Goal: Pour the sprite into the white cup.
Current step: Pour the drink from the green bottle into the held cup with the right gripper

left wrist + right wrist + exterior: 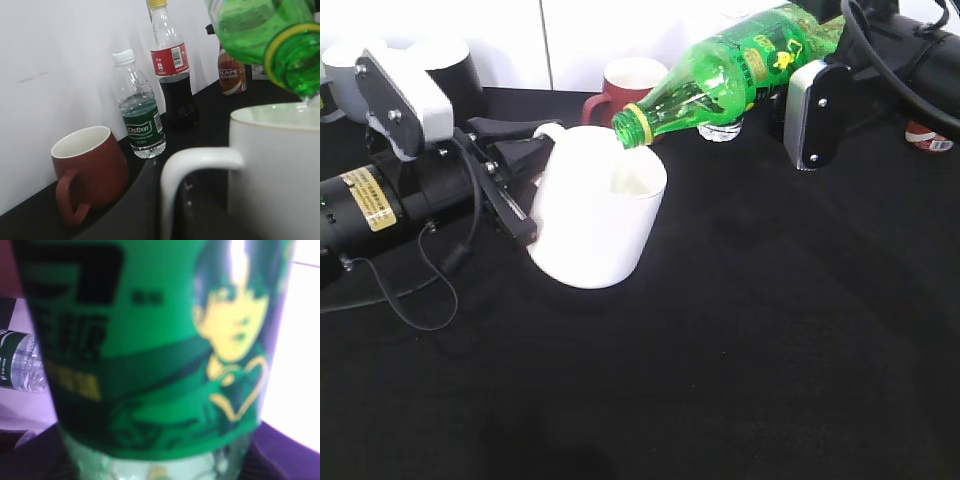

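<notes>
The sprite (730, 70) is a green bottle held tilted, neck down to the left, with its open yellow-ringed mouth just over the rim of the white cup (595, 215). My right gripper (830, 40) is shut on the bottle's lower body; its label fills the right wrist view (150, 340) and hides the fingers. My left gripper (515, 185) is shut on the cup at its loop handle and holds it leaning a little. In the left wrist view the handle and cup wall (280, 165) are close up, with the bottle mouth (295, 60) above the rim.
A reddish-brown mug (632, 80) stands just behind the cup and also shows in the left wrist view (90, 170). A small water bottle (139, 112), a cola bottle (172, 65) and a brown bottle (231, 72) line the back wall. A pale mug (345, 70) stands far left.
</notes>
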Robot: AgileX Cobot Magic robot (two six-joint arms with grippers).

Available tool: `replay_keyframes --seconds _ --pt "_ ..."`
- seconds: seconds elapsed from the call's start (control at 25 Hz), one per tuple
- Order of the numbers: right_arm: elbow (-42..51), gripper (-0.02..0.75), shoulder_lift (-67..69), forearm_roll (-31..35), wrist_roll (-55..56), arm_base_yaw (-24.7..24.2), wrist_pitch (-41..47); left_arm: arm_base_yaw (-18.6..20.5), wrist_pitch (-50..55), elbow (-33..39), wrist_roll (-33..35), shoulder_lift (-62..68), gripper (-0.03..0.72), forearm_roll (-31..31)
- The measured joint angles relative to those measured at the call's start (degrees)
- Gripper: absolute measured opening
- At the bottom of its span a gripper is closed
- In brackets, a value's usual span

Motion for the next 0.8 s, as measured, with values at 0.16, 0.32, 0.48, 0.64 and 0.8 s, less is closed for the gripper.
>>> replay_keyframes --seconds 0.16,0.32,0.48,0.64,0.8 --pt "0.0 0.429 0.0 0.0 0.0 0.0 0.0 0.0 0.1 0.0 0.0 0.0 0.04 0.1" --pt "0.0 0.429 0.0 -0.7 0.0 0.0 0.0 0.0 0.1 0.0 0.0 0.0 0.04 0.1" --pt "0.0 0.429 0.0 -1.0 0.0 0.0 -0.1 0.0 0.1 0.0 0.0 0.0 0.04 0.1" --pt "0.0 0.429 0.0 -1.0 0.0 0.0 -0.1 0.0 0.1 0.0 0.0 0.0 0.04 0.1" --pt "0.0 0.429 0.0 -1.1 -0.3 0.1 -0.1 0.0 0.1 0.0 0.0 0.0 0.04 0.1"
